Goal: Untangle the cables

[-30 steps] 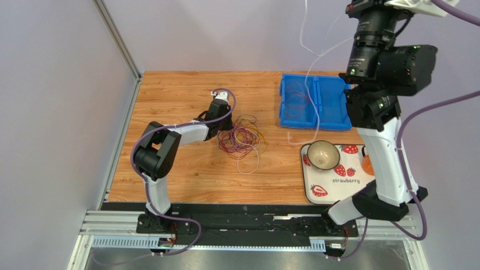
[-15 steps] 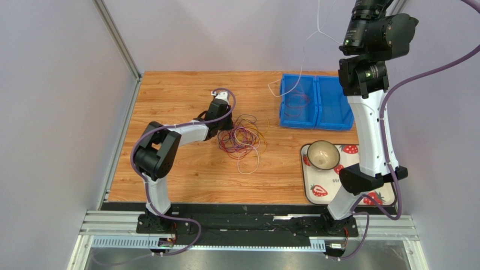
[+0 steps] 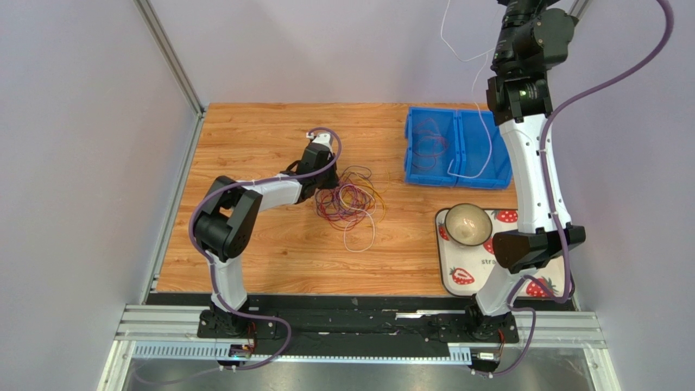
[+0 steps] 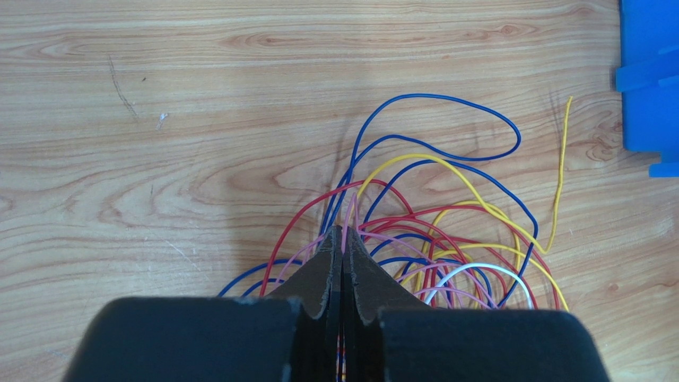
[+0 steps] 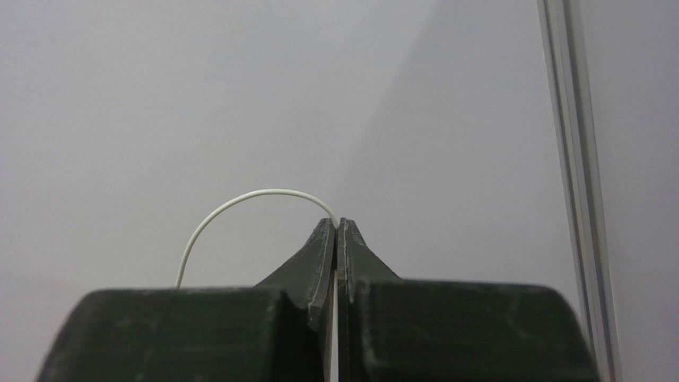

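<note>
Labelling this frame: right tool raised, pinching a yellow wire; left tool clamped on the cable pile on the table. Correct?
No: the raised right tool pinches a white wire, not yellow; the right wrist view shows it. Left tool is clamped on the cable pile on the table.

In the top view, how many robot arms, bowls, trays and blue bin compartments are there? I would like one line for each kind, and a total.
Robot arms: 2, the left arm and the right arm
Bowl: 1
Tray: 1
Blue bin compartments: 2, the left compartment and the right compartment
Total: 6
</note>
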Robot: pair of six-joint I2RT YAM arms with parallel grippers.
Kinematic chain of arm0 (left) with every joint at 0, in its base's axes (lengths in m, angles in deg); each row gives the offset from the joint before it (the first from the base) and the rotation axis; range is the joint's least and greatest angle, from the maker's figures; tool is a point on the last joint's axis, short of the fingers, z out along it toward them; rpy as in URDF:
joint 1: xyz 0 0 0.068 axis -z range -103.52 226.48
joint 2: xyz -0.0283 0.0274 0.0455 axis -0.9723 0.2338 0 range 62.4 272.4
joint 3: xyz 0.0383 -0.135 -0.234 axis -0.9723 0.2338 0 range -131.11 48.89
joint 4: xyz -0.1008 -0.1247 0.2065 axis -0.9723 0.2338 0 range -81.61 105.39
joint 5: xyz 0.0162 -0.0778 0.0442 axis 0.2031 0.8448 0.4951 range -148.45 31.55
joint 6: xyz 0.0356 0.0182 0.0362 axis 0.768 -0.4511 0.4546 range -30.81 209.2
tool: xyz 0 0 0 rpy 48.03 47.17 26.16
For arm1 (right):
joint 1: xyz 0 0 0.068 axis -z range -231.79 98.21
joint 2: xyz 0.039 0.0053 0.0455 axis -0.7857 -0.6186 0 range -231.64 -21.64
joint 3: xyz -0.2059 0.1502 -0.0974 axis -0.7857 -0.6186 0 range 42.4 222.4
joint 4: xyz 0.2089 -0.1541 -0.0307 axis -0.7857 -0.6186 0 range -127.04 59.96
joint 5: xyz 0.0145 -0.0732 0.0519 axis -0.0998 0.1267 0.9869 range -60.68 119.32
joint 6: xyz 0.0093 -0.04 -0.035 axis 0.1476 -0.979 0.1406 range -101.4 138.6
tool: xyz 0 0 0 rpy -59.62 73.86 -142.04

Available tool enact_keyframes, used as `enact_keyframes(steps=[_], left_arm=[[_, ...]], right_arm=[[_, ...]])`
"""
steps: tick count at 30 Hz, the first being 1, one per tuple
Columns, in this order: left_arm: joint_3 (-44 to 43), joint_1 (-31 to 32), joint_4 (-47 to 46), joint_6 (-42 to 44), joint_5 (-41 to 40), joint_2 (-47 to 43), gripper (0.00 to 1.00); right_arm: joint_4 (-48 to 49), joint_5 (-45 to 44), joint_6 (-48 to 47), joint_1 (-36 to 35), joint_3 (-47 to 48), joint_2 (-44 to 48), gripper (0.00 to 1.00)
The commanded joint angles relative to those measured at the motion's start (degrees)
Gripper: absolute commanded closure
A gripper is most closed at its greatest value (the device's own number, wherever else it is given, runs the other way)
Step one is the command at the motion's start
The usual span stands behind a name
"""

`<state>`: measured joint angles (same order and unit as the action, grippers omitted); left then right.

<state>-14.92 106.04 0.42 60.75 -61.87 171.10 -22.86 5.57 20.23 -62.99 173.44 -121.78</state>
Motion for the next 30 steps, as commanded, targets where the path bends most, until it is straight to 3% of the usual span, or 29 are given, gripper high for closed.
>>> enact_keyframes(steps=[1, 14, 30], left_arm=[[-1.8, -0.1, -1.5, -0.7, 0.8, -0.9, 1.0], [-1.9, -0.1, -1.7, -0.6, 1.0, -0.9, 1.0], [-1.3, -0.1, -2.0, -0.7, 1.3, -1.4, 1.0]], right_arm=[[1.3, 1.8, 2.3, 1.1, -0.7, -1.5, 1.0], [1.3, 5.6, 6.3, 2.1, 1.2, -6.8, 1.0], [0.1, -0.3, 14.6, 2.4, -28.5, -0.4, 1.0]])
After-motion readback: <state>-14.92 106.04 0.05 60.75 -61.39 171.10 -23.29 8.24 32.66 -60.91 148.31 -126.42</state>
